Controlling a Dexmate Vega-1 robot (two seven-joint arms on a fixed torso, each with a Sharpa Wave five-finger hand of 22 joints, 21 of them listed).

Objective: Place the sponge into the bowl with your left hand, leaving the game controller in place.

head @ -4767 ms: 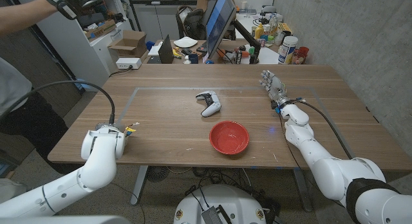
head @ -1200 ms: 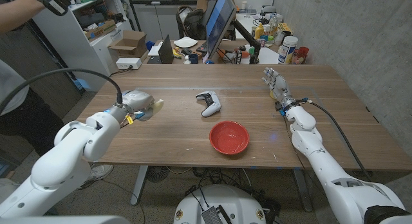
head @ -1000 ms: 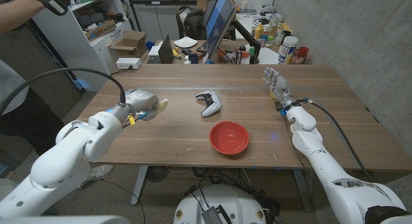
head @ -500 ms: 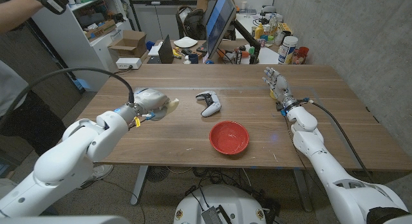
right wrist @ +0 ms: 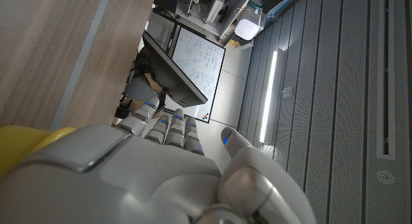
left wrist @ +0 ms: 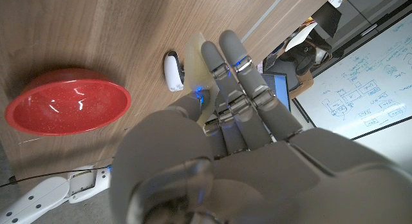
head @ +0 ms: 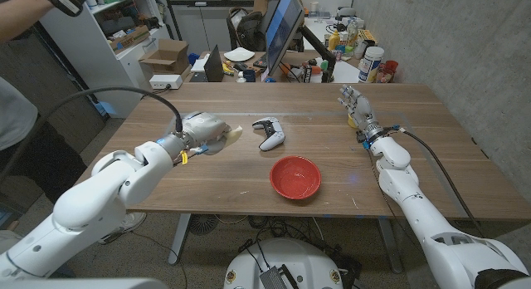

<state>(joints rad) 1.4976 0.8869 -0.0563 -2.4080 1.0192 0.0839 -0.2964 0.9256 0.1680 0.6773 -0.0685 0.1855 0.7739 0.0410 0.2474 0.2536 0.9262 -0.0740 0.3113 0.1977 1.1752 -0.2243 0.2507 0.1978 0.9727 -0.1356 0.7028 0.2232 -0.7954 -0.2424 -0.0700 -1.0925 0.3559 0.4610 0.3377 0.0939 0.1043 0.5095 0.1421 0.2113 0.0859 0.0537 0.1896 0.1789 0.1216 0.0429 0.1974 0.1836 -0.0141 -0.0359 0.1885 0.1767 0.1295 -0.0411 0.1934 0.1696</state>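
My left hand [head: 204, 129] hovers over the table left of the game controller and holds a pale yellow sponge [head: 235, 134], whose tip sticks out past the fingers. In the left wrist view the sponge [left wrist: 195, 53] lies under the fingers [left wrist: 241, 76] of my left hand. The white and black game controller [head: 269, 132] lies at the table's middle, just right of the sponge; a part of it [left wrist: 172, 71] shows beside the sponge. The red bowl [head: 295, 177] stands empty in front of the controller, also seen in the left wrist view [left wrist: 64, 109]. My right hand [head: 354, 105] stands at the far right with fingers apart, holding nothing.
A monitor [head: 282, 27], bottles and jars [head: 370, 63] crowd the desk behind the table's far edge. A person stands at the left edge with an arm [head: 33, 7] raised. A cable [head: 108, 94] arches over my left arm.
My left arm has risen from the near left of the table and carried the sponge to the right, close to the controller. The right hand has risen slightly; the bowl and controller have not moved.
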